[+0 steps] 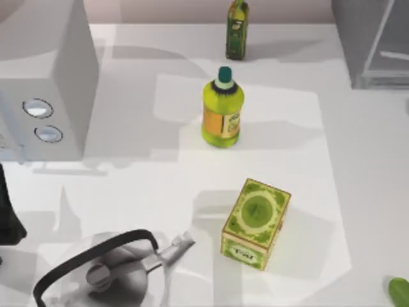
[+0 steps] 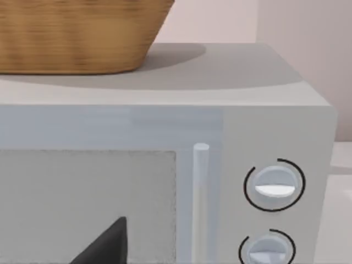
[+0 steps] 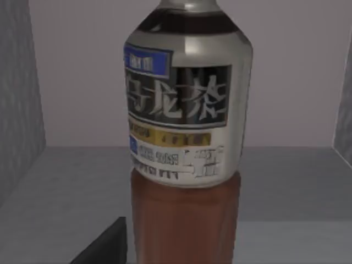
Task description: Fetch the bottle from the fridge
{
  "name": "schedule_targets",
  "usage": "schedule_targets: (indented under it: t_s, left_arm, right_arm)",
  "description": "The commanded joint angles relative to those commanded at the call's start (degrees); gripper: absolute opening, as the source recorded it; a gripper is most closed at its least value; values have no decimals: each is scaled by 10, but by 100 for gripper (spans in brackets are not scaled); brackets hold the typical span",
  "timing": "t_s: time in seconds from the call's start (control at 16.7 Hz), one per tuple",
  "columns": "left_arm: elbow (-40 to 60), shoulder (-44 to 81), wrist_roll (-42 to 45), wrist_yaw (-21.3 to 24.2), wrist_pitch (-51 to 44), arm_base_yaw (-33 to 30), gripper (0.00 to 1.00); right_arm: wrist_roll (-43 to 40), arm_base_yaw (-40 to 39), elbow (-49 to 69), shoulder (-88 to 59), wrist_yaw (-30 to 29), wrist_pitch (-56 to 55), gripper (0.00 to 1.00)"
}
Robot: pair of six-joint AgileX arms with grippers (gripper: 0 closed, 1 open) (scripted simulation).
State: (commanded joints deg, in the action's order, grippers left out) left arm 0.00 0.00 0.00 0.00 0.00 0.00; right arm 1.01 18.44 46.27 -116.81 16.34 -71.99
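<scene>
The right gripper reaches into the fridge (image 1: 374, 45), the grey cabinet at the far right corner of the table in the top view, and its wrist camera looks straight at the bottle (image 3: 187, 137) from close by; a dark wedge at the edge of that view may be 1 of its fingers, but whether the fingers are spread or pressed together I cannot tell, and nothing shows them touching the bottle. The bottle stands upright on the grey floor of the fridge, near the middle, with the side walls apart from it on either side and the pale back wall behind. It has a pale shoulder, a dark printed label around its middle and brownish liquid below, so I judge it to be a filled drink bottle: moderately heavy for its size, fairly stiff, smooth and likely slippery on the glossy label. The soundest hold looks to be across the round body at or just under the label, low enough to keep it from tipping. The left arm is parked at the left of the table, facing the white box with 2 dials (image 2: 274, 184), a basket (image 2: 77, 33) on top.
</scene>
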Motion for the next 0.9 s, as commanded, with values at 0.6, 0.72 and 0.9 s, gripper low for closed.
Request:
schedule_targets:
  t_s: [0.6, 0.72, 0.9]
  left_arm:
    - [0, 0, 0, 0, 0, 0, 100]
    - [0, 0, 0, 0, 0, 0, 100]
    - [0, 0, 0, 0, 0, 0, 100]
  right_arm:
    - [-1, -52, 112, -35, -52, 88, 100]
    - [-2, -53, 121, -42, -52, 94, 100]
    - [-2, -59, 179, -76, -58, 118, 100]
